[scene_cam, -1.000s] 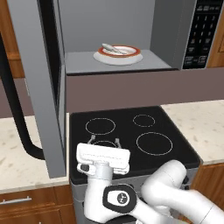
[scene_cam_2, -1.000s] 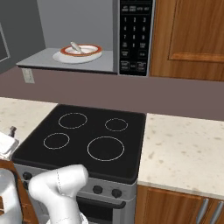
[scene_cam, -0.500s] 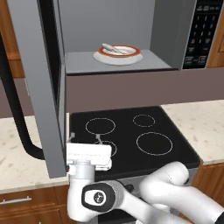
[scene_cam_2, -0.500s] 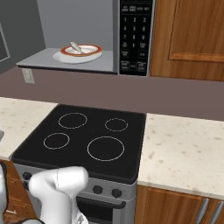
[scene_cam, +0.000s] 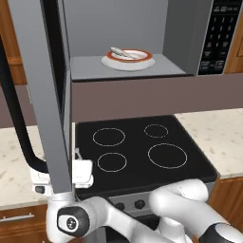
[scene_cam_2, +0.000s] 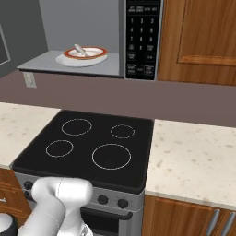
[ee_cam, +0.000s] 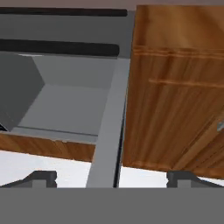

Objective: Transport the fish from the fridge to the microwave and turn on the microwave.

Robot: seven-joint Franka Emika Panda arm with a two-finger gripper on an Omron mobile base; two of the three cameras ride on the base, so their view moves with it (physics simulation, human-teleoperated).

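Fish (scene_cam: 121, 51) is on the red-rimmed plate (scene_cam: 142, 62) inside the microwave (scene_cam: 190, 42), cavity open. So transport looks done; what's left, I'd say, is shutting the door (scene_cam: 50, 95) and hitting start on the keypad (scene_cam: 216, 35).

Fingers (ee_cam: 111, 177): spread wide, holding nothing. Hand view shows both tips at the bottom with the door's grey edge running between them, cavity to one side, wood cabinet (ee_cam: 175, 87) to the other. From the left base view the hand (scene_cam: 61, 175) sits low behind the door's lower edge, beside the stove (scene_cam: 142, 152), well below the fish.

Risks from here:
- Door edge is right in line with the fingers. A push from a bad angle could let the tips slide off the thin edge and jam into the cabinet face instead of swinging the door.
- Can't tell how close the tips are to the door; contact may come earlier than expected.
- Hard slam could jolt the plate and roll the fish off it — it lies loose on top.
- Door handle (scene_cam: 19, 137) hangs near the hand; the wrist could snag it while sweeping.
- Keypad is far up and across from the fingers. Wide tips on small buttons: easy to hit the wrong key.
- Elbow sits low over the stove front (scene_cam_2: 110, 201); a big swing could clip the knobs.
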